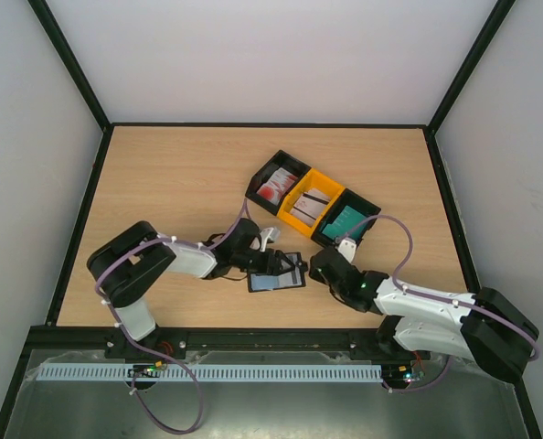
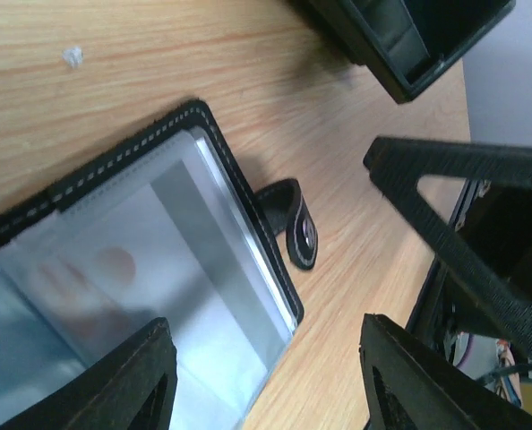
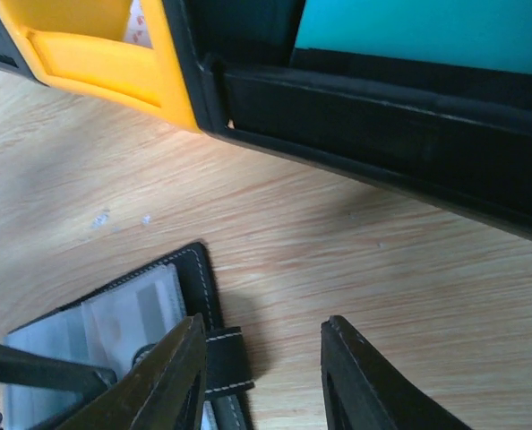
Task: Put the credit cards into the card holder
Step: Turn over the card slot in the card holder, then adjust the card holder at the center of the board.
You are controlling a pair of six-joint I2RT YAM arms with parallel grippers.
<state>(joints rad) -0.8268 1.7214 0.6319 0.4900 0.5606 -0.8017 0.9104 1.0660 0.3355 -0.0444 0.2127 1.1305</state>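
Black white-stitched card holder (image 2: 172, 255) lies open, clear-sleeved.

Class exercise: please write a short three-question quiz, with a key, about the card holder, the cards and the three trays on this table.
1. True or false: the small black folding leather-like card holder lies snapped shut.
2. Multiple choice: the middle plastic tray of the three is A) yellow, B) black, C) white.
3. Fill in: the teal-green plastic cards sit in the black plastic tray nearest the robot's ___ arm.
Key: 1 false, it lies open; 2 A; 3 right.
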